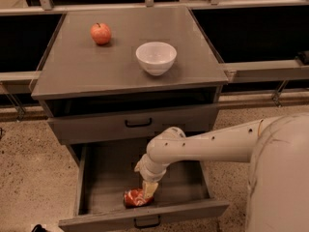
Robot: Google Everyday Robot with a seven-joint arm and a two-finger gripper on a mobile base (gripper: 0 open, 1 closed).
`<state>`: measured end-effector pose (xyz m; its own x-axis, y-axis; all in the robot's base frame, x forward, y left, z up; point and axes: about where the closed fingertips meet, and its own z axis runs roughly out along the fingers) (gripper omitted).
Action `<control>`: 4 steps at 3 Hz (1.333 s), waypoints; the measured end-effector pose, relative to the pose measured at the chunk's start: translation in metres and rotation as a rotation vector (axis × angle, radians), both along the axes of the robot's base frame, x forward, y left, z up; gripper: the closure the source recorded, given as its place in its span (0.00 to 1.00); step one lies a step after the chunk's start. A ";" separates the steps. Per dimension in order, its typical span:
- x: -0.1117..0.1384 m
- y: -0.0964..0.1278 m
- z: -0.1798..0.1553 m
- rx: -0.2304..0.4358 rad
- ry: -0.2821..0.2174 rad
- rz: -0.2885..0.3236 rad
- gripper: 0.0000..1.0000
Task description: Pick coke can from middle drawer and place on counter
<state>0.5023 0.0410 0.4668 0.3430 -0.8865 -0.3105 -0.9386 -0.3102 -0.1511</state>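
The middle drawer [96, 187] is pulled open below the shut upper drawer. The coke can [133, 198], red, dented and lying on its side, rests on the drawer floor near the front wall. My gripper [147, 191] reaches down into the drawer from the right and sits right at the can's right end, touching or almost touching it. The counter [96, 66] is the grey cabinet top above.
A red-orange apple [101, 33] sits at the counter's back left. A white bowl [156, 57] stands near the counter's middle right. My white arm [217, 141] crosses in front of the cabinet's right side. Speckled floor lies on both sides.
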 end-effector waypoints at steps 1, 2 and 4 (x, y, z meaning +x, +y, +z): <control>0.004 0.008 -0.013 0.014 -0.014 0.010 0.34; 0.001 0.015 -0.030 0.016 -0.046 0.035 0.36; -0.011 0.017 -0.060 0.003 -0.070 0.093 0.34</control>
<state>0.4917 0.0575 0.4068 0.4449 -0.8488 -0.2856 -0.8927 -0.3951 -0.2166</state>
